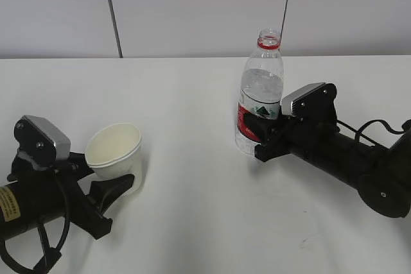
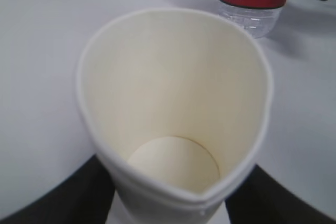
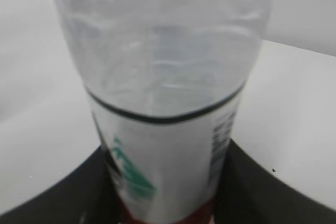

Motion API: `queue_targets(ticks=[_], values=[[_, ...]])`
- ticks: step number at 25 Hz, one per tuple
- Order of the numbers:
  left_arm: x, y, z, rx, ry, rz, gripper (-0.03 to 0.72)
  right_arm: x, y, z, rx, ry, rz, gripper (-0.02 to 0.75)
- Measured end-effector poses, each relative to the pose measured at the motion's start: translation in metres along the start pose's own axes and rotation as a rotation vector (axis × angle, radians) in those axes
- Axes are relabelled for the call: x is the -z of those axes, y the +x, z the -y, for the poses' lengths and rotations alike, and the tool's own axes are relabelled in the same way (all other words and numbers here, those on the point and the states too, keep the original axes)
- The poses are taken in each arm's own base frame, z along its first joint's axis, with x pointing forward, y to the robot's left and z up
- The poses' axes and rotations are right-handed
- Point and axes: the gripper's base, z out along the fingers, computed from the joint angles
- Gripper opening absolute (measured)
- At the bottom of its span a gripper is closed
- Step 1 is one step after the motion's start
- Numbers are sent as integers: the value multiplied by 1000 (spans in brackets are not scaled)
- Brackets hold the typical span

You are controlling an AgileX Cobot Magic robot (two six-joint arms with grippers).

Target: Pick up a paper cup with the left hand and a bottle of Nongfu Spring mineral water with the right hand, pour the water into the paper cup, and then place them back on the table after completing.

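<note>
Exterior slants down; 2 wrist views, perhaps blurred, close.

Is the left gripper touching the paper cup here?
Touching. In the left wrist view the paper cup's rim is squeezed out of round between the left gripper's fingers.

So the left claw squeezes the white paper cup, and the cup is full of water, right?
Not quite. The left claw does squeeze the white paper cup, but the cup is empty: the left wrist view shows its dry bottom. The water is in the clear plastic bottle.
</note>
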Motion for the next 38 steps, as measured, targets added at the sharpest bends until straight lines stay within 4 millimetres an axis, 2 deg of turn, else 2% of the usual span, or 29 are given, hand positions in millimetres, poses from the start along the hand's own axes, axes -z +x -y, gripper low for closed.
queue_targets(ticks=[7,14,18,25,31,38], values=[[0,0,3,-14,30,-2,393,0,0,0,13,0,1,307],[0,0,6,12,64,-5,393,0,-1,0,167,0,4,305],[-7,-7,3,10,81,26,393,0,-10,-1,234,-23,-7,304],[-21,-24,4,-33,182,79,393,-6,-35,-6,375,-129,71,304],[-30,-25,3,-37,221,16,393,-13,-43,-9,522,-198,118,303],[-30,-21,4,-11,240,-46,393,-20,-52,-6,691,-190,160,302]])
